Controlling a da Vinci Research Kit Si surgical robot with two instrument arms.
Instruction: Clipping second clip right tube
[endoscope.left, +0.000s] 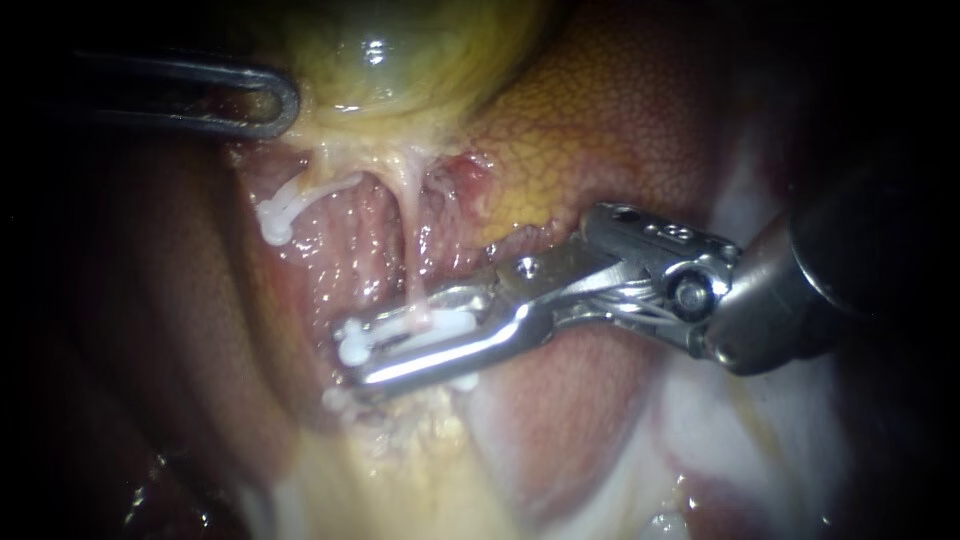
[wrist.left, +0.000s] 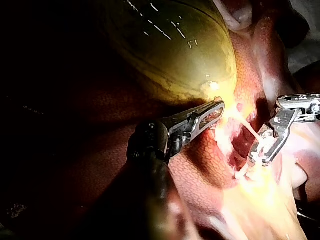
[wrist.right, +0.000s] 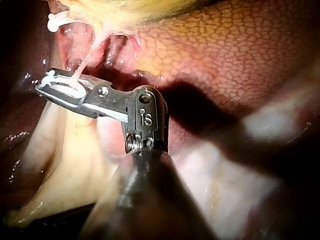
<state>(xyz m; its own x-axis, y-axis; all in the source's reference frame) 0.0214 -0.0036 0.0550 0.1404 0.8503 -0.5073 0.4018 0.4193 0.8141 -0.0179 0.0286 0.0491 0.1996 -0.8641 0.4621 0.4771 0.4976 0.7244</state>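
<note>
My right instrument (endoscope.left: 350, 345) comes in from the right, its jaws partly open, holding an unclosed white clip (endoscope.left: 440, 328) that straddles the right tube (endoscope.left: 410, 250). This thin pale tube runs down from the gallbladder (endoscope.left: 400, 60) and passes between the jaws. Bits of another white clip (endoscope.left: 337, 400) show just under the lower jaw. The left tube (endoscope.left: 325, 190) carries a white clip (endoscope.left: 277, 218). At the upper left, my left instrument (endoscope.left: 285, 103) has its jaws shut on the gallbladder's lower edge. The left wrist view shows that grip (wrist.left: 217, 107). In the right wrist view the clip (wrist.right: 65, 90) sits around the tube.
Mottled orange-brown liver (endoscope.left: 600, 110) lies behind and to the right of the tubes. Raw pink tissue (endoscope.left: 350, 250) lies between the two tubes. Pale yellow fatty tissue (endoscope.left: 400, 460) spreads below the right instrument's jaws.
</note>
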